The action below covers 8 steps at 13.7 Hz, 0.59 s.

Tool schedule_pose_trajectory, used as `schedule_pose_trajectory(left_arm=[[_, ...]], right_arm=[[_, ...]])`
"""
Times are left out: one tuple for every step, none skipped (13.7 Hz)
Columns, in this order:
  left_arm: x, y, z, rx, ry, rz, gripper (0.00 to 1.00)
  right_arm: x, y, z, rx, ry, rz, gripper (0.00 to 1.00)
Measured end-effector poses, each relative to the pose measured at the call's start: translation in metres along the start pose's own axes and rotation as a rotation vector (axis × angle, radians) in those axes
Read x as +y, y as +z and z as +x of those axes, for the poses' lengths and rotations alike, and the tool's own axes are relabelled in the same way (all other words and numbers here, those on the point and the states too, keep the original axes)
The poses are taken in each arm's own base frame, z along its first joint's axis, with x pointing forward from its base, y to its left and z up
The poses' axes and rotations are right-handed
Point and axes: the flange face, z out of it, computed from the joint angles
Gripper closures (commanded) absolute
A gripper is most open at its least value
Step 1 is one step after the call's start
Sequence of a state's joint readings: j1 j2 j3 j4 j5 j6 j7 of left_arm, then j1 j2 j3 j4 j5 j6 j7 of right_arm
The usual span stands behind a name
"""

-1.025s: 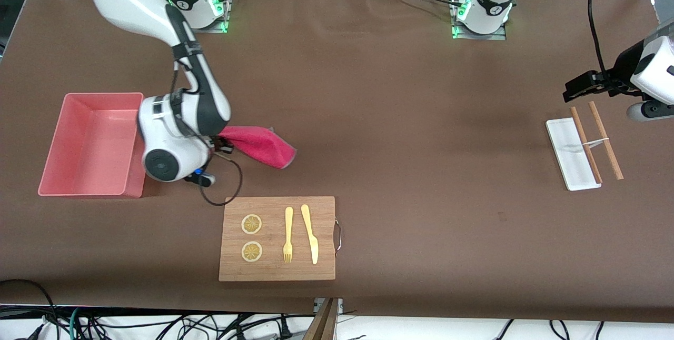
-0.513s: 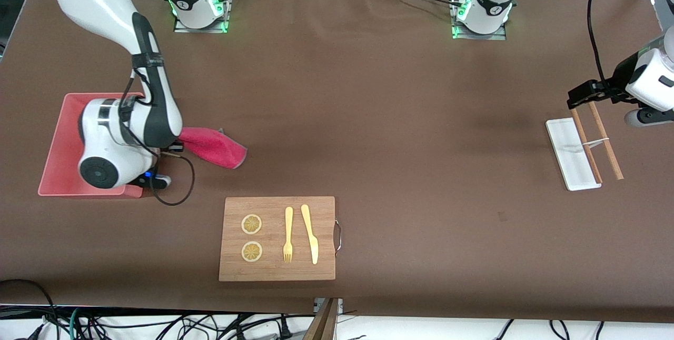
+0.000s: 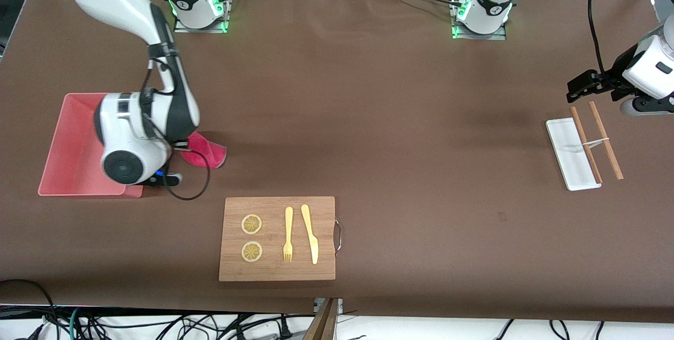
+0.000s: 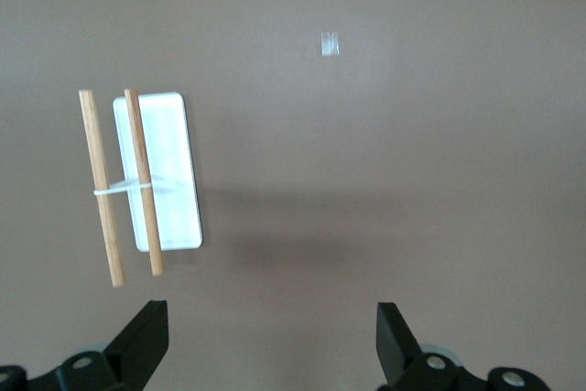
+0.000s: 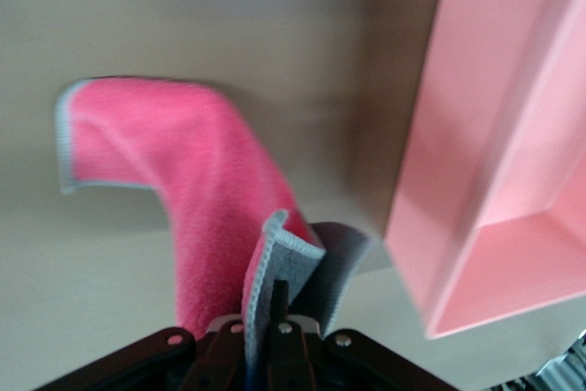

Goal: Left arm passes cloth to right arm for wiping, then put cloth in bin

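The cloth (image 3: 205,151) was held pinched in the closed right gripper (image 3: 176,146), hanging just beside the bin (image 3: 73,142) at the right arm's end of the table. The left gripper (image 3: 582,87) was kept wide open and empty above the chopsticks (image 3: 597,140), its arm waiting.

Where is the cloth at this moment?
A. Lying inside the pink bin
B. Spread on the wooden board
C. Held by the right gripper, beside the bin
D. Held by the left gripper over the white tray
C: the right gripper is shut on the cloth, which hangs above the table beside the bin, not in it.
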<state>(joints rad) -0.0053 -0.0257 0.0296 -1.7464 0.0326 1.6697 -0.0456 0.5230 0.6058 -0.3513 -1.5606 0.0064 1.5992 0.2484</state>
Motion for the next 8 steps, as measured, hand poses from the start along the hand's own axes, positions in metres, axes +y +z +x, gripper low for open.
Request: schedule_pose_trajectory(left_arm=[[-0.006,0.003,0.001,0.002,-0.006,-0.001,0.0],[-0.012,0.005,0.001,0.002,-0.009,-0.001,0.0],[-0.016,0.006,0.001,0.001,-0.013,-0.002,0.0],[-0.019,0.006,0.001,-0.001,-0.016,-0.002,0.0],[-0.02,0.007,0.0,-0.002,-0.017,-0.002,0.0],[-0.019,0.007,0.0,-0.001,-0.016,-0.002,0.0],[-0.019,0.007,0.0,0.001,-0.016,-0.002,0.0],[-0.019,0.007,0.0,0.003,-0.016,-0.002,0.0]], right_arm=[[-0.026,-0.002,-0.009,0.004,0.031,-0.004,1.0],[-0.05,-0.003,-0.017,0.002,0.065,0.009,1.0],[-0.069,-0.004,-0.025,-0.005,0.098,0.032,1.0],[-0.085,-0.004,-0.03,-0.012,0.129,0.058,1.0],[-0.098,-0.005,-0.034,-0.014,0.16,0.084,1.0],[-0.111,-0.005,-0.038,-0.012,0.19,0.109,1.0],[-0.126,-0.005,-0.042,-0.01,0.219,0.129,1.0],[-0.142,-0.005,-0.048,-0.007,0.241,0.147,1.0]])
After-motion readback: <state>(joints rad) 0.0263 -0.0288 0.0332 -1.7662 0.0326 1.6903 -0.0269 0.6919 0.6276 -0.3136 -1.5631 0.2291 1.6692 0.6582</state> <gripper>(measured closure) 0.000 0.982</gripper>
